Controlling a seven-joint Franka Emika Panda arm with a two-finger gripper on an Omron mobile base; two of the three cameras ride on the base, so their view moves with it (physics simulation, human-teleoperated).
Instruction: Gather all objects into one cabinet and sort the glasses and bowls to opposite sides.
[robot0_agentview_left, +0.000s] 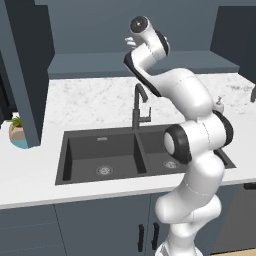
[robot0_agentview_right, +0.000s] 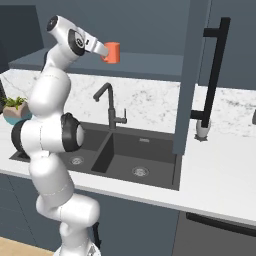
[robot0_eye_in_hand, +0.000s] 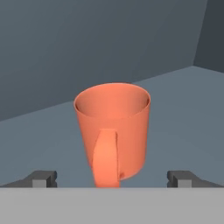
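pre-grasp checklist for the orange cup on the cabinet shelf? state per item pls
1. Jaws wide enough for the orange cup: ok. In the hand view the fingertips stand wide apart, either side of it.
2. Gripper lined up with the cup: ok, the cup sits centred between the tips.
3. Cup upright on the shelf of the cabinet: ok, mouth up and empty.
4. Handle orientation: not ok for a blind close. The handle faces the hand, between the tips.
5. Contact yet: cannot tell. The right base view shows the gripper right at the cup.
6. Shelf space around the cup: ok, bare shelf in the hand view.
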